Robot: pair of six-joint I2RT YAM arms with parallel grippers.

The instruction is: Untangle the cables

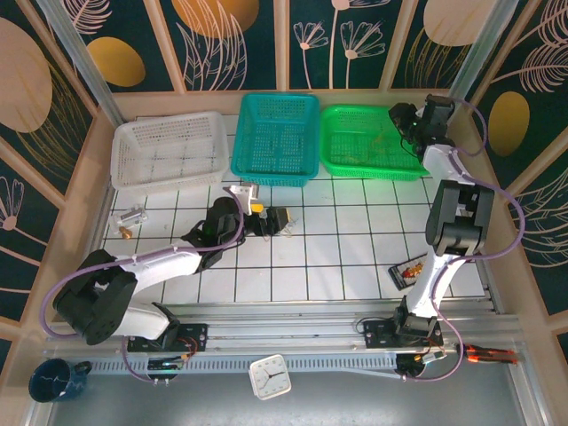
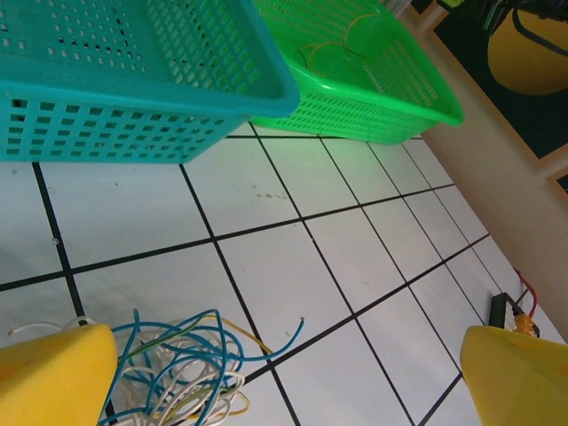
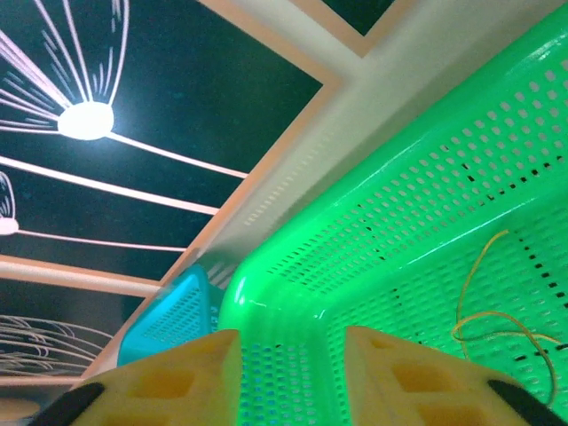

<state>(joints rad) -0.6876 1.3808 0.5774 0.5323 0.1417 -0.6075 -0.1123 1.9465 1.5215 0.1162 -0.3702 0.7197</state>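
Flanking the tangled cables (image 2: 182, 373), the left tool (image 2: 291, 342) stands spread; the right tool (image 3: 288, 342), slightly parted, overlooks a yellow wire (image 3: 468, 293).

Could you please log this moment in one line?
left hand open near tangle of thin blue, white, yellow wires | right hand open above green plastic basket | thin yellow wire inside

I'm looking over a white-tiled table (image 1: 337, 257), with black grid lines crossing it. Dark teal wall panels (image 1: 306, 67) with gold ovals and white flower outlines are enclosing it on three sides, and pale wooden strips (image 1: 282, 44) are framing them. Even light is falling across the tiles.
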